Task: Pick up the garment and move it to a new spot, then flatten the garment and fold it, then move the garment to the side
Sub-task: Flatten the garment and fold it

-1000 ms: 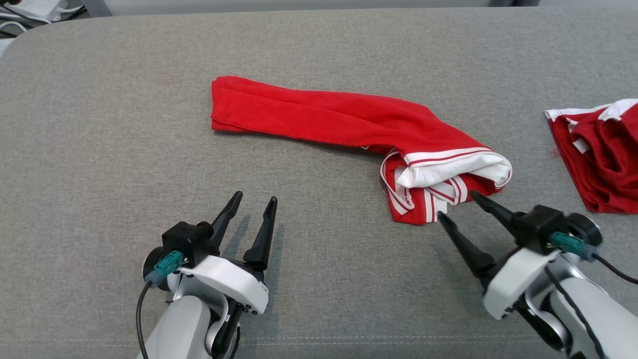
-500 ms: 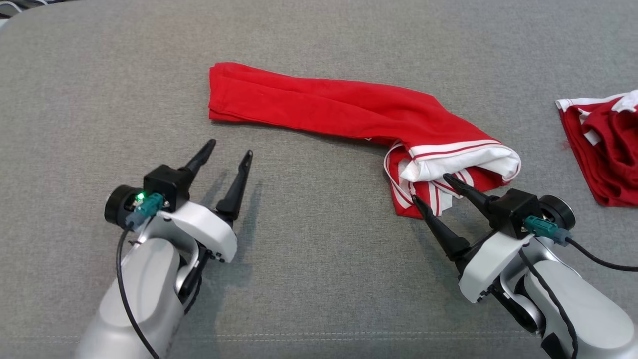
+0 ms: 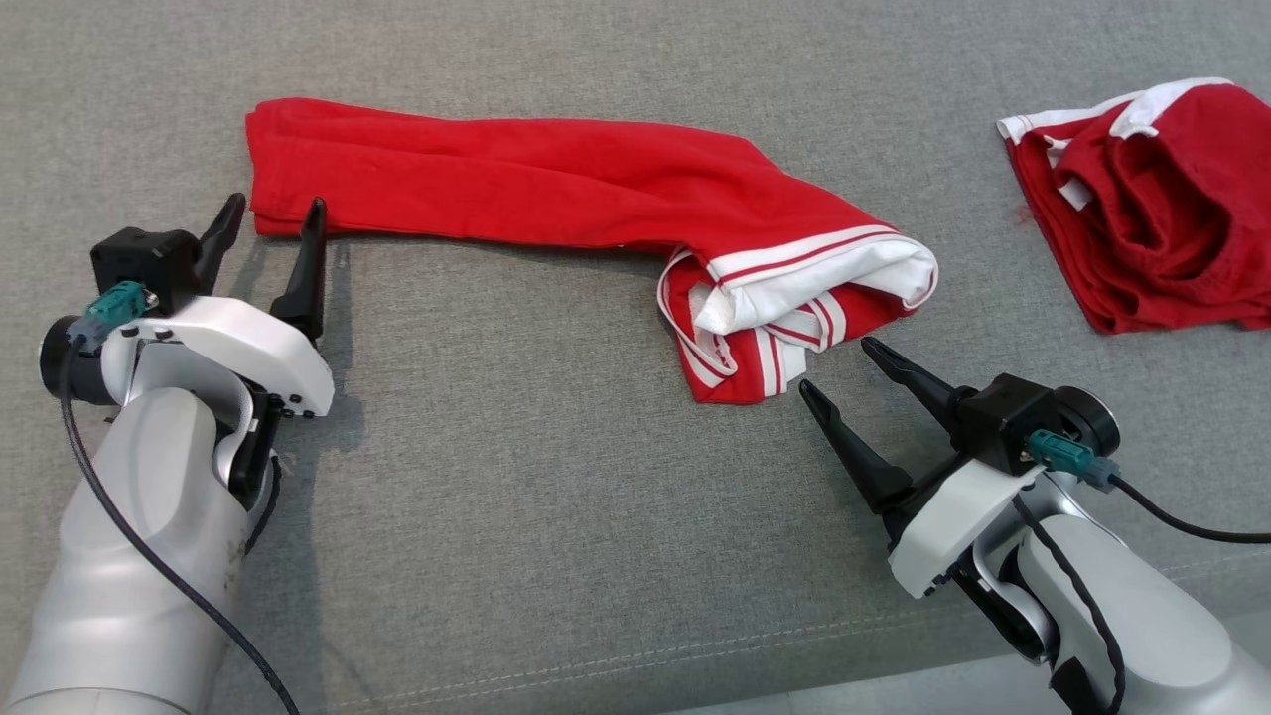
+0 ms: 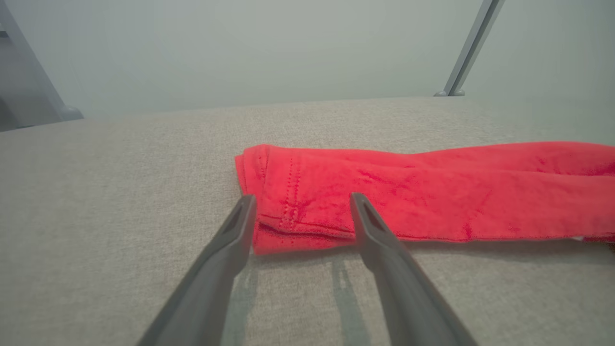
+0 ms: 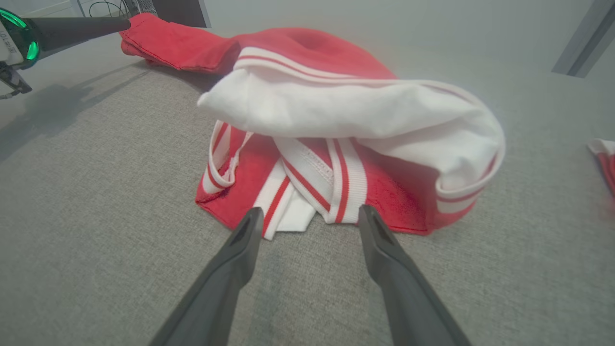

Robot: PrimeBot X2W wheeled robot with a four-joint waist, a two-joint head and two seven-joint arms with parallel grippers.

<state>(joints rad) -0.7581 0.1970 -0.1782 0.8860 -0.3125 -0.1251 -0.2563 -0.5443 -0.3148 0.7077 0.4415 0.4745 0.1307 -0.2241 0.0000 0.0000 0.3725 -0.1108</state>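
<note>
Red garment (image 3: 556, 194) lies long across top middle of frame on grey cushion (image 3: 516, 497). Left gripper (image 3: 277, 202) at its frame-left end, fingers spread wide, holding nothing. Right gripper (image 3: 835, 364) by striped bunch, lower right — spread too. One per end, likely to lift both together.

The garment (image 3: 556, 189) was a bright red piece with white panels and ribbed trim striped in red and white. It lay on the grey fabric surface (image 3: 556, 516), folded lengthwise into a long narrow band that ran from the far left toward the middle right. Its left end was a straight stitched hem with the layers stacked evenly. Its right end turned toward the near side and bunched up. There a white section puffed over the top, with striped bands and a loop of trim tucked beneath at the near edge.
</note>
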